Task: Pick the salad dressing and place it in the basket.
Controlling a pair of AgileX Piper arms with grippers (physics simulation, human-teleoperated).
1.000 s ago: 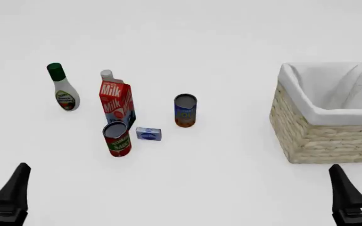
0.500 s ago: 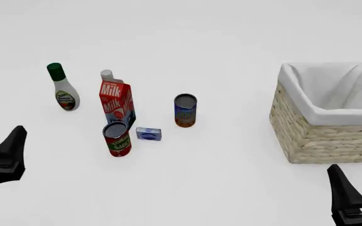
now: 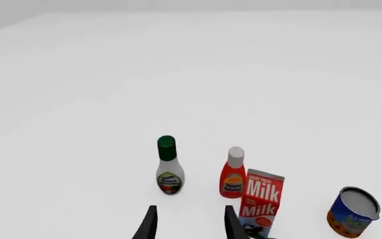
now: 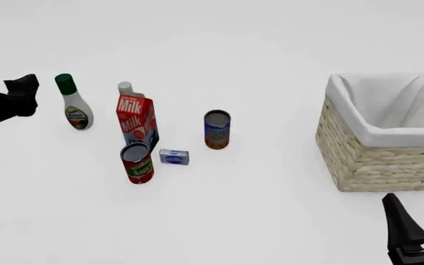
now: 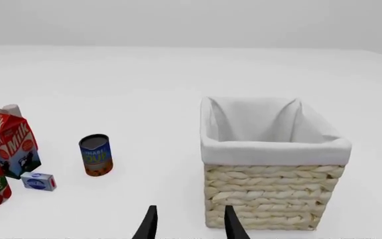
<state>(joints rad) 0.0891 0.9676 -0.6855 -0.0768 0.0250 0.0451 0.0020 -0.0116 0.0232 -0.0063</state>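
Left gripper [image 4: 22, 91]: raised near the table's left edge, just left of the bottle and apart from it; fingers [image 3: 149, 225] spread with a clear gap, nothing between them.
Salad dressing [image 4: 74, 104]: upright at the left of the grocery cluster, green cap up, untouched.
Ketchup bottle [image 3: 232, 174]: just right of the dressing, behind the carton.
Milk carton [image 4: 137, 120]: upright, close right of the dressing, hiding most of the ketchup in the front view.
Tomato sauce can [image 4: 137, 162]: in front of the carton.
Small blue box [image 4: 174, 157]: beside that can.
Blue can [image 4: 217, 129]: right end of the cluster.
Basket [image 4: 359, 160]: at the right edge, well apart from the groceries, liner bare inside.
Right gripper [image 4: 419, 221]: low at the near right corner, fingers parted, empty.
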